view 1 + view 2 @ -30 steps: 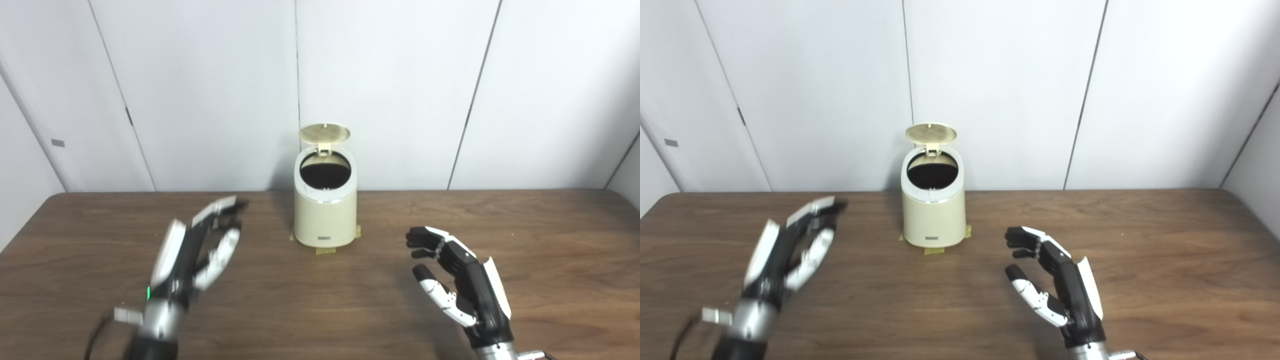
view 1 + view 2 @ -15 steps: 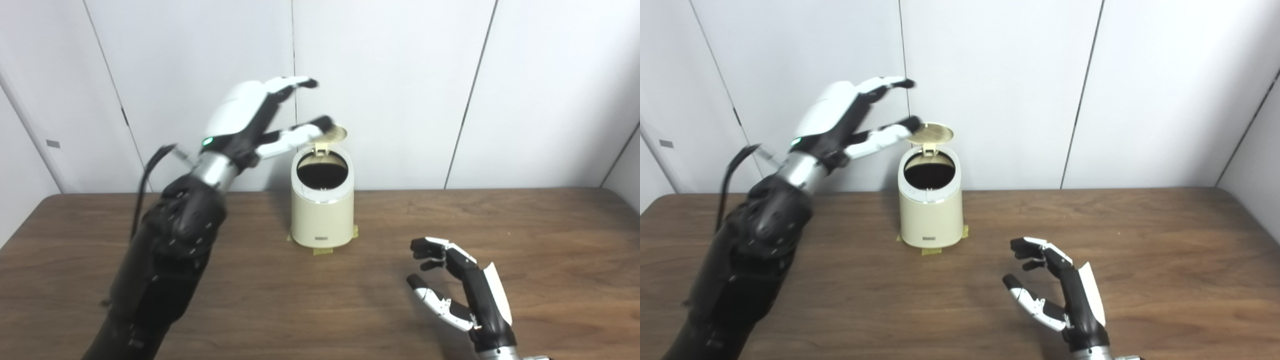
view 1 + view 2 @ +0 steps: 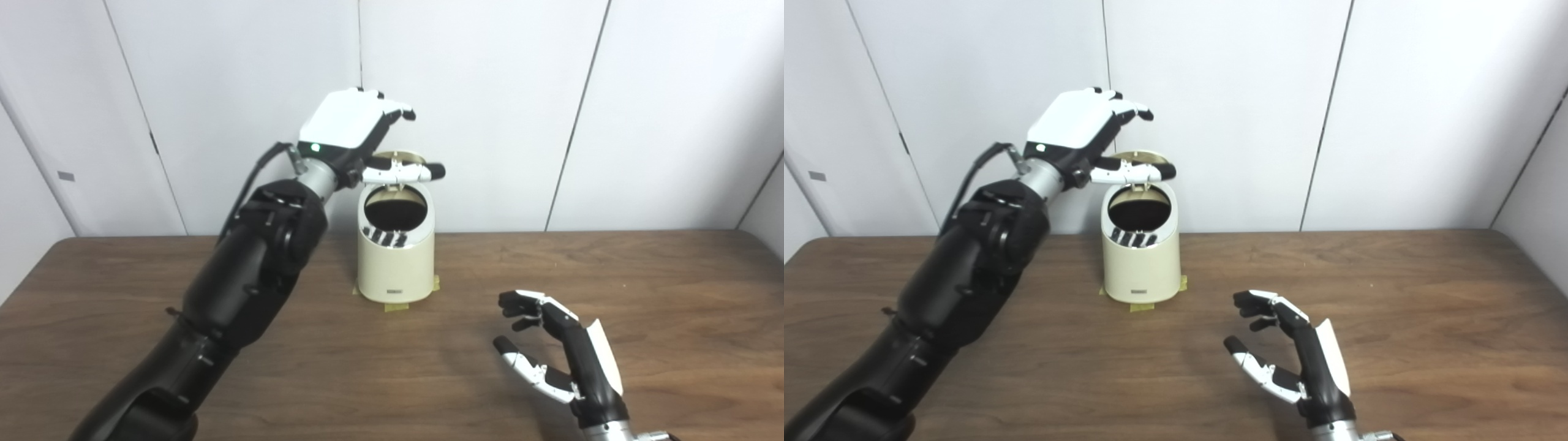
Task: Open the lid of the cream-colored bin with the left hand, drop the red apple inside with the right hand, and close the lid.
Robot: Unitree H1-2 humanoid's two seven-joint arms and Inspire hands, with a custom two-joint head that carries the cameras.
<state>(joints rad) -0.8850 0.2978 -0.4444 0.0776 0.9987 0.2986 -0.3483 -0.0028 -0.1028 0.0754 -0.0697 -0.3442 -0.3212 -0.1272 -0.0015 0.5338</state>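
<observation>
Above the cream-colored bin (image 3: pixel 396 257), toward the left of the scene, the left hand (image 3: pixel 354 128) hangs palm down with its fingers apart, grasping nothing. Its thumb reaches out sideways across the front of the raised lid (image 3: pixel 1139 162), which stands tilted up behind the bin's round mouth; whether the thumb actually touches the lid cannot be told. The left arm (image 3: pixel 245 288) rises from the bottom left corner and passes just beside the bin's left flank.

The bin stands near the far edge of the brown wooden table (image 3: pixel 674 294), close to the white panelled wall (image 3: pixel 490 92). Strips of yellowish tape (image 3: pixel 395 307) show at its base. A small dark label (image 3: pixel 1140 291) sits low on its front, too small to read. Its mouth is open and the inside looks dark; the red apple cannot be made out there or anywhere else in view. The glossy front rim reflects dark finger shapes.

To the right and nearer the camera, well apart from the bin, the right hand (image 3: pixel 1292 361) hovers low over the table, fingers curled loosely and spread from the thumb, empty.
</observation>
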